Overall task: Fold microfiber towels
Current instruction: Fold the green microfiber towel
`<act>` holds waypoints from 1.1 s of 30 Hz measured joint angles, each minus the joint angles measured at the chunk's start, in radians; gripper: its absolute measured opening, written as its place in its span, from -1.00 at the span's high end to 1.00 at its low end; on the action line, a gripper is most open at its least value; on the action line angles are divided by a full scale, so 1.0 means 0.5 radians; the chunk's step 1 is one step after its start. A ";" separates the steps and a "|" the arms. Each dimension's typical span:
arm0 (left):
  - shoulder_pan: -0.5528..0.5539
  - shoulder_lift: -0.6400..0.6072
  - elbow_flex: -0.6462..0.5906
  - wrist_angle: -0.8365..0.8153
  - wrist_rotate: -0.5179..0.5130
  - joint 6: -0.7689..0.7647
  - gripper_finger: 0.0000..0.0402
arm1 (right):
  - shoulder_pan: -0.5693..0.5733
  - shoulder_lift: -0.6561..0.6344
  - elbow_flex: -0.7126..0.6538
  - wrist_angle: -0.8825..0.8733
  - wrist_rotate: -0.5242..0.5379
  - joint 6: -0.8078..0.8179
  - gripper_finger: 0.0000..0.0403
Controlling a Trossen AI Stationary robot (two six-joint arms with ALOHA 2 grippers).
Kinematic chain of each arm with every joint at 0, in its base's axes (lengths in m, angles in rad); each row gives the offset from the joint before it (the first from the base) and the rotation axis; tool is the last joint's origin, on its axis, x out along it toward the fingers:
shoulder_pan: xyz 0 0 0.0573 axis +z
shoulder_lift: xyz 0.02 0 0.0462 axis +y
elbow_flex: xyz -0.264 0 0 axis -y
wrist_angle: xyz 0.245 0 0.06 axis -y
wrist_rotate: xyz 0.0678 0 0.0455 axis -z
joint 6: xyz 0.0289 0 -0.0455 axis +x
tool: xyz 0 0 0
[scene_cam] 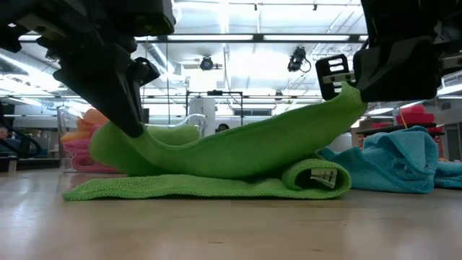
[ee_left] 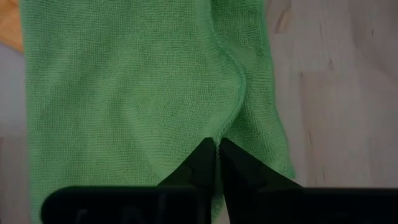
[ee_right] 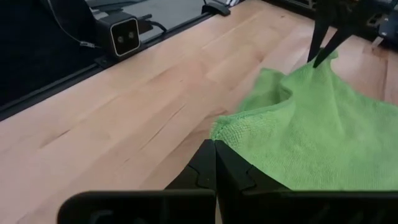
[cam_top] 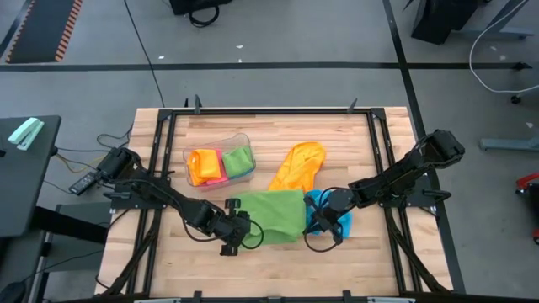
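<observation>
The wooden table (cam_top: 210,126) carries everything, and the green towel (cam_top: 274,215) lies near its front middle, the largest cloth in play. Its long axis runs across the table from the left arm's side to the right arm's side. In the low view it is doubled: a lower layer lies flat on the wood, with a rolled fold showing a white tag at one end, and an upper layer is lifted at both ends and sags in the middle.

The left gripper (cam_top: 238,225) pinches the towel's edge on the left arm's side, fingers nearly together on the cloth. The right gripper (cam_top: 318,206) is clamped on the opposite edge, its fingers closed tight on the hem.

An orange towel (cam_top: 298,165) lies loose behind the green one, its long axis slanting away toward the table's back. A blue towel (cam_top: 333,220) sits bunched beside the right gripper.

The clear plastic tub (cam_top: 221,160) stands left of the orange towel, holding folded cloths: orange over pink on one side, green on the other.
</observation>
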 joint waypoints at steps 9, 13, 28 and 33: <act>0.000 0.000 0.000 0.001 -0.007 -0.062 0.68 | -0.001 0.076 0.003 0.007 0.102 0.095 0.77; -0.001 0.000 0.000 0.005 -0.007 -0.066 0.57 | -0.001 0.171 0.003 0.036 0.121 0.150 0.57; 0.024 -0.001 0.105 -0.009 -0.010 0.054 0.32 | -0.001 0.033 0.257 -0.754 0.122 0.344 0.22; 0.073 -0.001 0.105 -0.007 -0.018 0.053 0.37 | -0.007 -0.023 0.303 -0.952 0.129 0.356 0.21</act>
